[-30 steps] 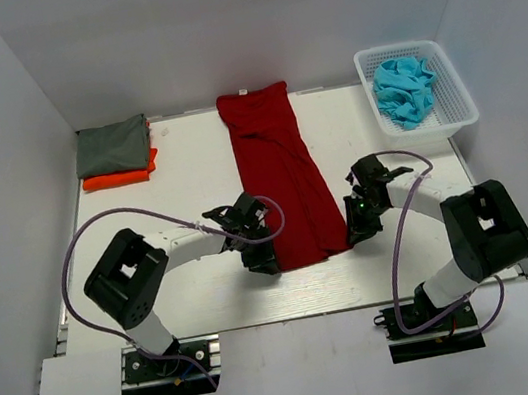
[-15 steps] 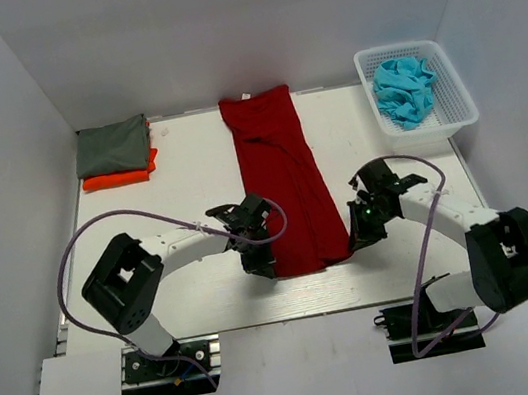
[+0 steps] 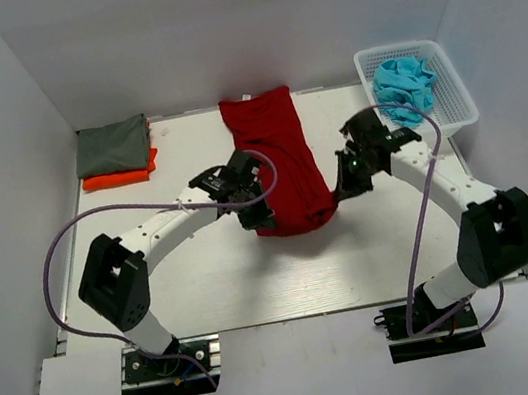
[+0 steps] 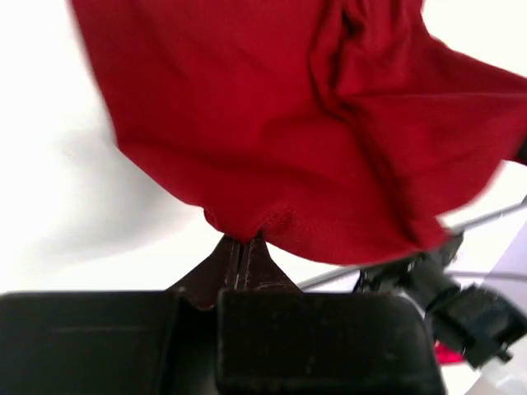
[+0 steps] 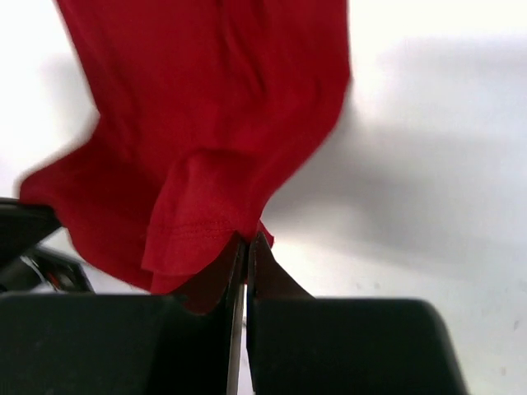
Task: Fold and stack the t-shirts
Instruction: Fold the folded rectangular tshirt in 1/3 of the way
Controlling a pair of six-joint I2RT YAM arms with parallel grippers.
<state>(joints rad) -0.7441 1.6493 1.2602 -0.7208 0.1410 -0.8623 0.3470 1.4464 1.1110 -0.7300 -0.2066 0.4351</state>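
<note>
- Lying at the far left corner of the table [image 3: 208,288], a folded grey-green t-shirt [image 3: 114,147] sits on top of a folded orange t-shirt [image 3: 121,177], making a small stack well apart from both arms.
- Next, the left gripper [image 3: 256,219] has its jaws pressed together on the near left corner of the dark red t-shirt [image 3: 276,150]; the left wrist view shows a pinch of hem bunched between the fingertips.
- The dark red t-shirt itself is in the middle of the table. Its far end, with the collar, lies flat near the back wall, and its near end is raised and drooping between the two grips.
- It looks light and entirely limp, judging by the way it sags and creases. It should bend wherever it is led and will not break, but a thin pinch of hem could slip free.
- The two hem corners look like the right places to hold it, kept well spread so the edge stays straight for the fold.
- To the right, the right gripper [image 3: 340,190] is likewise clamped tight on the near right corner of the hem, with a fold of red cloth caught between its fingertips.
- At the far right, a white basket [image 3: 461,102] holds crumpled turquoise t-shirts [image 3: 403,88], not yet folded.
</note>
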